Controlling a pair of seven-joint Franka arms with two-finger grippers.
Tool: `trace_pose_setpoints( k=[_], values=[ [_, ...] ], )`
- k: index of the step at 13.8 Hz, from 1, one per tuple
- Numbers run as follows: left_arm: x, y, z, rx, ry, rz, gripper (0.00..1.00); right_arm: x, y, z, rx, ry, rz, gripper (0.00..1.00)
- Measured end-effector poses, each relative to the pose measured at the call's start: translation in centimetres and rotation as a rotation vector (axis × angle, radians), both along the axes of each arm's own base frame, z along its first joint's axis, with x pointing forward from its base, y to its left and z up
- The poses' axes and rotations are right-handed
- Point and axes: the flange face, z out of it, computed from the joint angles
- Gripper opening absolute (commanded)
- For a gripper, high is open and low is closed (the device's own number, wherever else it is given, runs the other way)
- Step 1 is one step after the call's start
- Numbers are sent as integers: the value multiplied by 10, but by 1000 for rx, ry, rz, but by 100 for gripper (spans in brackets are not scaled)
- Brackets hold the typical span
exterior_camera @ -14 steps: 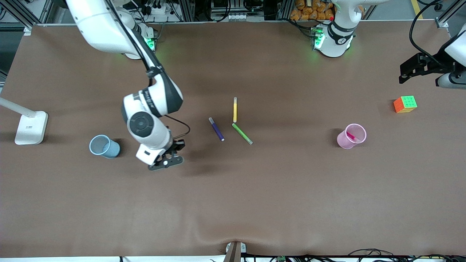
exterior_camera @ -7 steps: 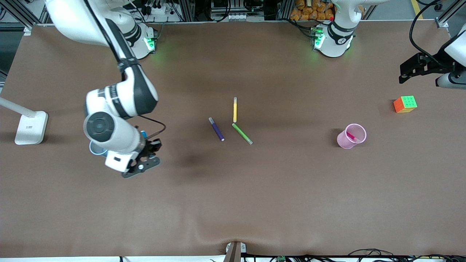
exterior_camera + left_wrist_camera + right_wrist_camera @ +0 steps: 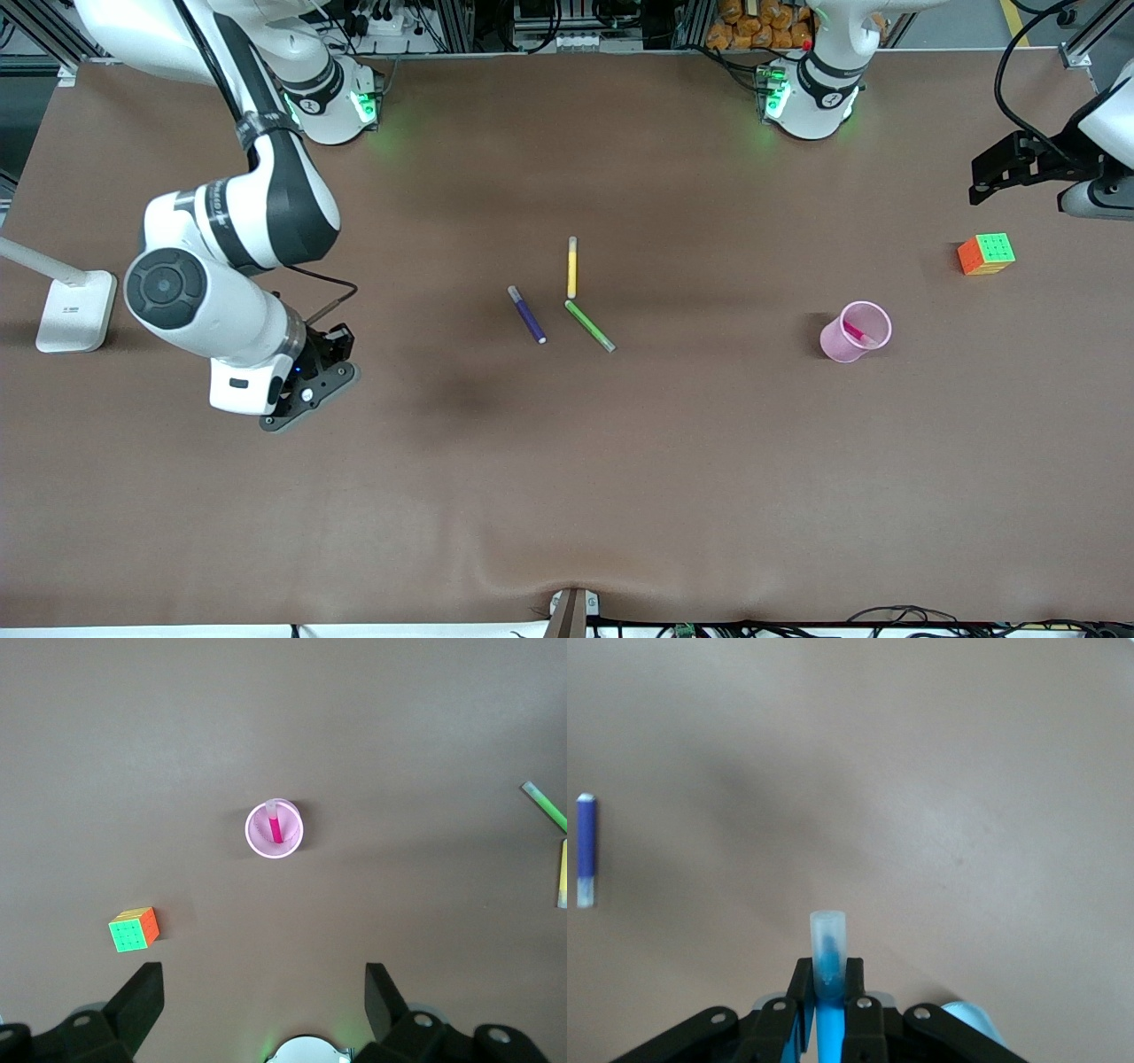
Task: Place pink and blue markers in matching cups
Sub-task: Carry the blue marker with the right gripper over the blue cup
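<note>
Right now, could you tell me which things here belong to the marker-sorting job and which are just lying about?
Job:
- blue marker, clamped in the right gripper
- blue cup, its edge showing under that gripper
- pink marker, standing in the pink cup

Lying about:
- purple marker
- yellow marker
- green marker
- cube
- lamp

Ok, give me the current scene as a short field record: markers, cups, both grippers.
pink marker: inside the pink cup
blue marker: gripped by the right gripper
blue cup: only an edge shows, under the right gripper
left gripper: open, empty, waiting high over its end of the table
loose markers: purple marker, yellow marker, green marker, mid-table
other: colour cube
</note>
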Motion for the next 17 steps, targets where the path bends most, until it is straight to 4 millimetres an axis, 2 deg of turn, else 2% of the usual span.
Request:
trace_pose_setpoints(
  k=[3, 6, 8, 12, 14, 17],
  values=[
    [0, 0, 0, 0, 0, 0, 100, 3, -26, 8, 50, 3, 185, 0],
    [0, 0, -1, 0, 1, -1, 100, 6, -51, 7, 104, 11, 344, 0],
    [1, 0, -2, 0, 4, -1, 100, 8, -87, -1, 204, 15, 421, 0],
    [2, -2, -4, -12, 8, -2, 100, 2, -181, -45, 426, -21, 527, 0],
    [2, -3, -4, -20, 9, -4, 100, -3, -205, -71, 494, -20, 568, 0],
    [2, -2, -4, -22, 10, -3, 100, -4, -215, -102, 571, -23, 603, 0]
  ],
)
